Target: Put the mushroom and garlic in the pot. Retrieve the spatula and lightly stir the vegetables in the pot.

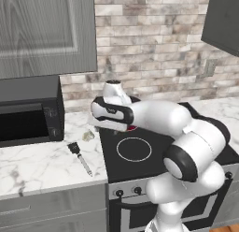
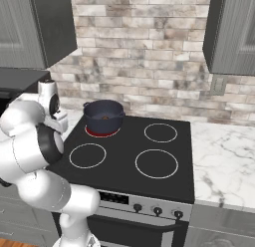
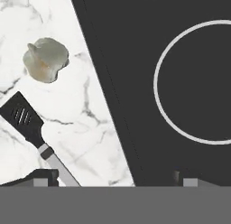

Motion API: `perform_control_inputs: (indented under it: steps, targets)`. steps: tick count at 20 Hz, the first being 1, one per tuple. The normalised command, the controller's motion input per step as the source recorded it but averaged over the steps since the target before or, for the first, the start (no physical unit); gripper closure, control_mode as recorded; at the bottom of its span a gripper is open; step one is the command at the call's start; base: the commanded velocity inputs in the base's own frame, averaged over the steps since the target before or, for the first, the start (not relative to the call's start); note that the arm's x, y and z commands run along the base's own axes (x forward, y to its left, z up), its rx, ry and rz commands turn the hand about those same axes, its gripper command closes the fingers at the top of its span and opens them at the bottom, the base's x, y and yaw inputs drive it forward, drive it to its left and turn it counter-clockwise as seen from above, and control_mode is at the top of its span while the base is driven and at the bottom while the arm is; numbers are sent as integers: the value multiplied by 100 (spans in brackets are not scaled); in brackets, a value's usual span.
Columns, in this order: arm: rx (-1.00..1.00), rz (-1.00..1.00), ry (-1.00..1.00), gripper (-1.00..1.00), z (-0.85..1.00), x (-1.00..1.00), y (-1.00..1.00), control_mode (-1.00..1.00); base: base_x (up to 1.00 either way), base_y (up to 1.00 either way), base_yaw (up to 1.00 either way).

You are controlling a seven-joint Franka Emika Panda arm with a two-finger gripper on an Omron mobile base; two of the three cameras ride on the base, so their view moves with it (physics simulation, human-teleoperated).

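Note:
The pale lumpy garlic (image 3: 45,59) lies on the marble counter (image 3: 90,105), just left of the stove; it also shows as the small garlic (image 1: 87,135) in the left base view. Close beside it lies the spatula (image 3: 27,121), black head toward the garlic, silver handle (image 1: 84,164) pointing at the counter's front edge. My gripper (image 3: 113,180) hangs open and empty over the stove's left edge, above and apart from both. The navy pot (image 2: 103,116) stands on the back left burner; a small brown speck (image 2: 104,118) inside it looks like the mushroom.
A black microwave (image 1: 29,112) stands on the counter to the left. The black stovetop (image 2: 149,156) has a front left burner ring (image 3: 198,83) right of the gripper. Brick wall and cabinets rise behind. More marble counter (image 2: 224,161) lies right of the stove.

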Motion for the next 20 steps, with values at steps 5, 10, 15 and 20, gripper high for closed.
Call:
perform_control_inputs:
  steps: [5,10,15,20]
  targets:
    - [2,-7,-22,-100,-17,16,35,-100,0,0,0]
    - [0,-3,-3,-100,-8,21,12,-100,0,0,0]
    - [0,-1,-1,-100,-4,25,0,-100,0,0,0]
    - [0,-1,-5,-100,-4,24,0,-100,0,0,0]
